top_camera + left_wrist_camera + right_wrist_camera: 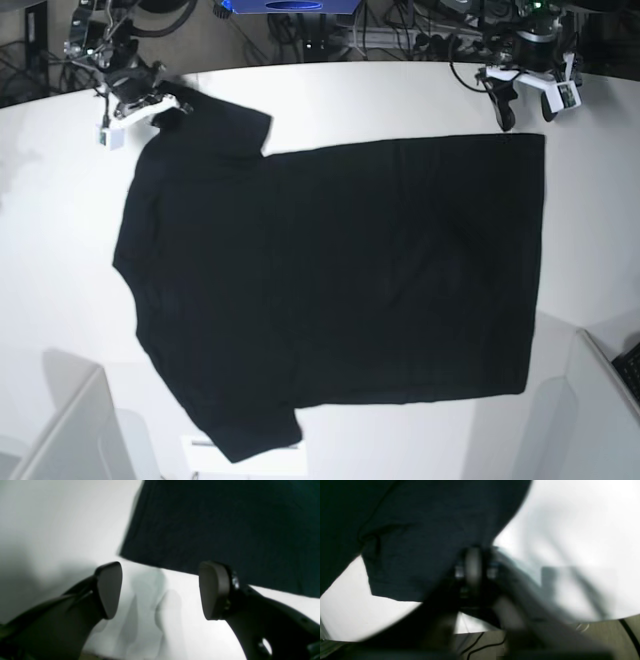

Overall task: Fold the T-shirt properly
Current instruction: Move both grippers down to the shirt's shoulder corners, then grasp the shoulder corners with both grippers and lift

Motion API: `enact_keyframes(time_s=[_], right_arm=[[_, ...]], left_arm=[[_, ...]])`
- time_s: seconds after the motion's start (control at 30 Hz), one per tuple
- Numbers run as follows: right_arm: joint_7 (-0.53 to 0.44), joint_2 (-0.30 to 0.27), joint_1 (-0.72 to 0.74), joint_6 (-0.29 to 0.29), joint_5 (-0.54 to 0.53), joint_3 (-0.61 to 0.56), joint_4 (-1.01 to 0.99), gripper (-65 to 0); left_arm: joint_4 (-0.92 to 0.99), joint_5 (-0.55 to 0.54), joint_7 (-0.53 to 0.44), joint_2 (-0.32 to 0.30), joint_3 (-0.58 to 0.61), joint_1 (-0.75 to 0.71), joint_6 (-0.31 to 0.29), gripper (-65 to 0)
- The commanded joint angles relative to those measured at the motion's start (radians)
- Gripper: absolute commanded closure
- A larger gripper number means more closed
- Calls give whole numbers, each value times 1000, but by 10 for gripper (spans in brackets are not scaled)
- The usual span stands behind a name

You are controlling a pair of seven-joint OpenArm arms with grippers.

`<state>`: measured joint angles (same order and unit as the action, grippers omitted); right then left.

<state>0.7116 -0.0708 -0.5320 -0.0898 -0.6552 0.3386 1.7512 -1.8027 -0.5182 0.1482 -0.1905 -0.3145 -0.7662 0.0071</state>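
The black T-shirt [340, 280] lies spread flat on the white table [60, 250], plain side up, neck to the left and hem to the right. No print shows. My left gripper [522, 112] is open and empty at the far right hem corner. In the left wrist view its fingers [110, 590] stand wide apart over bare table, just short of the shirt's corner [212, 525]. My right gripper [160, 105] is at the far left sleeve. In the blurred right wrist view it [473, 563] looks shut on the sleeve's edge [425, 542].
White upright panels stand at the near left [70, 430] and near right [600, 400] corners. Cables and equipment [330, 25] crowd the far side beyond the table's edge. A dark keyboard-like thing [630, 368] shows at the right edge.
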Motion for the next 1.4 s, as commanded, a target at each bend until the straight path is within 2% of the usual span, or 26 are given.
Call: enact_keyframes(time_s=[0.0,0.13,0.37,0.53,0.67,0.97,1.13,1.2,1.23,1.27,1.37], right_arm=[[38,-4,-3,5,15,-2,-10,0],[38,-4,0,5,15,-2,-37,0],[38,-5,2,5,15,-2,-37,0],[38,-5,2,5,15,-2,-35,0],[38,-5,2,5,15,-2,-33,0],[38,-5,2,5,15,-2,-33,0],[38,-5,0,5,15,-2,-33,0],[38,-5,-1,5,15,-2,-33,0],[38,-5,-1,5,15,-2,-33,0],[38,-5,-1,5,15,-2,-35,0],[38,-5,0,5,15,-2,-35,0]], left_arm=[[-4,-1,-5,-4,-5,0,-2,-449],[25,-1,31,0,-7,38,-2,-449],[102,-6,32,0,-16,90,-2,-448],[171,-147,34,13,-125,121,-2,-448],[183,-165,34,-7,-108,141,-2,-448],[188,-165,35,-10,-27,202,-2,-448],[245,-165,158,-8,-39,264,-2,-443],[249,-165,187,-8,-68,271,-2,-397],[248,-165,193,-7,-76,271,-2,-342],[246,-165,195,-7,-78,271,-2,-281],[246,-165,196,-8,-82,271,-2,-39]])
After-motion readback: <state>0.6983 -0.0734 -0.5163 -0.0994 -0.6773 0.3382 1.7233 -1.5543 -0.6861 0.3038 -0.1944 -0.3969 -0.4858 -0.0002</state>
